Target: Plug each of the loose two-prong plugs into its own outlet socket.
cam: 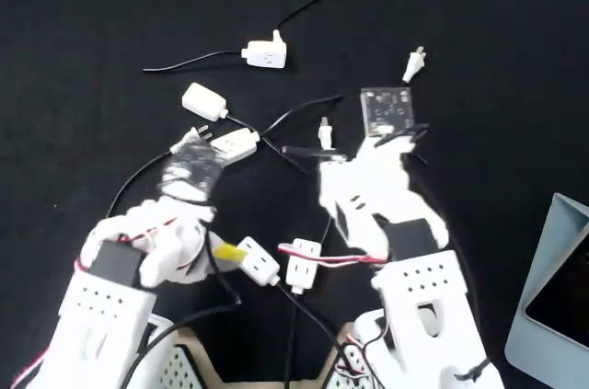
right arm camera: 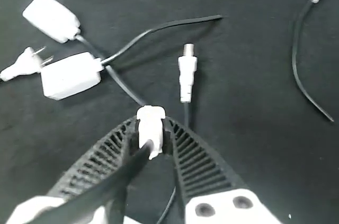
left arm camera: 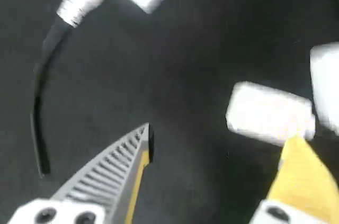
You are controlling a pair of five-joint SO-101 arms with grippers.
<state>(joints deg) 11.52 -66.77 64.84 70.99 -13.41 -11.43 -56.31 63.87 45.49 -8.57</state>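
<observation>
Right wrist view: R gripper (right arm camera: 151, 130) clamped on two-prong plug (right arm camera: 151, 118), centre of table (right arm camera: 254, 144). L gripper (left arm camera: 219, 135) jaws apart, beside outlet socket (left arm camera: 267, 113) nr arm-side edge. No plug appears seated yet; all pairings left.

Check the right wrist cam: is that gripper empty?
No, the right gripper is shut on a white plug, which sits pinched between its two fingers.

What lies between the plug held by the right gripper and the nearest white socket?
In the right wrist view, a black cable crosses the cloth between the plug in the right gripper and the white socket; the rest is bare.
</observation>
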